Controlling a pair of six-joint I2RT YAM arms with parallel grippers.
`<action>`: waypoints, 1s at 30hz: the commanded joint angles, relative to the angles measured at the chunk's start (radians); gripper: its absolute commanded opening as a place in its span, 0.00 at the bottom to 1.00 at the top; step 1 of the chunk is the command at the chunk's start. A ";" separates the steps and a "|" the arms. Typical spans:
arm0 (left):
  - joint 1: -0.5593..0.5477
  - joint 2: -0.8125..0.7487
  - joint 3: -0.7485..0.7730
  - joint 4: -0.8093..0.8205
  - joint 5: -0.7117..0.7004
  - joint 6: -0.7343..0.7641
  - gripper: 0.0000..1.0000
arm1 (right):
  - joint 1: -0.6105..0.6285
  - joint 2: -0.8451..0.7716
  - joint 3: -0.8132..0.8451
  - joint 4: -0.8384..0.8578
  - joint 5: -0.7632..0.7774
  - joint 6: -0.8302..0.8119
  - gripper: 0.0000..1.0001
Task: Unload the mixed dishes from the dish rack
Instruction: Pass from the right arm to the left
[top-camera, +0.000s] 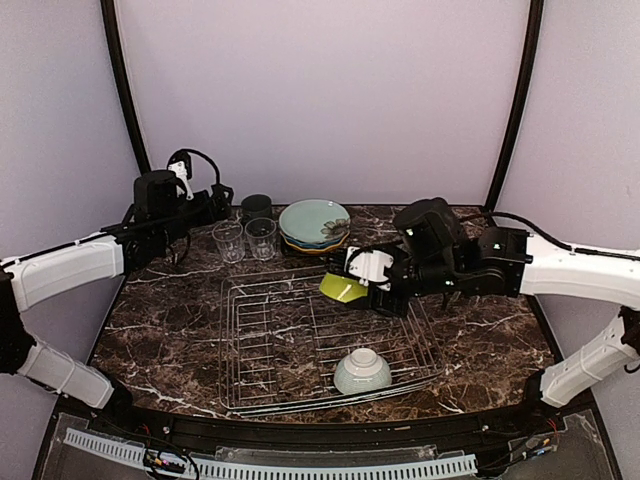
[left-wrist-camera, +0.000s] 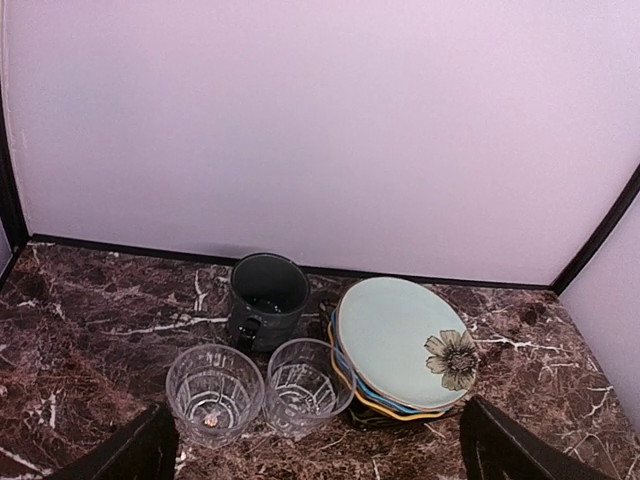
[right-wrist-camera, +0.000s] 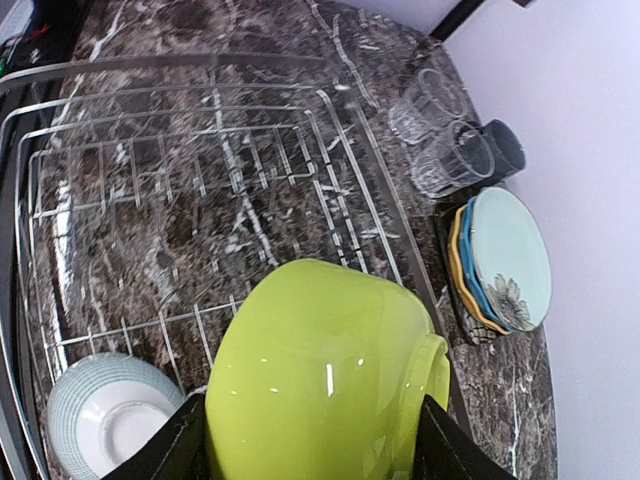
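Your right gripper (right-wrist-camera: 312, 450) has its jaws pinching the lime-green bowl (right-wrist-camera: 320, 375), one finger on each side of the bowl's body, with the bowl tipped on its side. It is held over the far right part of the dish rack (top-camera: 240, 340), just inside the rack's far rim; you cannot tell from these views whether the bowl is touching the wires. The rack lies flat on the marble table (top-camera: 170, 320), in the middle and reaching toward the near edge. In the rack's near right corner a pale ribbed bowl (top-camera: 362, 371) sits upside down, its foot ring facing up. Along the far edge of the table, near the middle, you have a stack of plates (left-wrist-camera: 395, 340): the pale teal one with the dark flower lies on top, with blue and yellow rims showing under it. Just to the left of the stack stand two clear glasses (left-wrist-camera: 214, 392), upright and side by side, and the dark grey mug (left-wrist-camera: 268, 298) stands upright just behind them, closer to the far edge. Your left gripper (left-wrist-camera: 318, 445) hangs toward the far left corner of the table, aimed at the mug and glasses, with its jaws spread wide.
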 joint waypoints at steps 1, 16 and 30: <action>-0.007 -0.107 -0.120 0.228 0.093 0.096 0.99 | -0.062 -0.048 0.025 0.186 -0.032 0.115 0.42; -0.176 -0.175 -0.198 0.351 0.329 0.285 0.99 | -0.302 -0.086 -0.004 0.553 -0.390 0.547 0.43; -0.322 -0.018 0.003 0.301 0.439 0.373 0.89 | -0.421 -0.055 -0.073 0.814 -0.712 0.876 0.41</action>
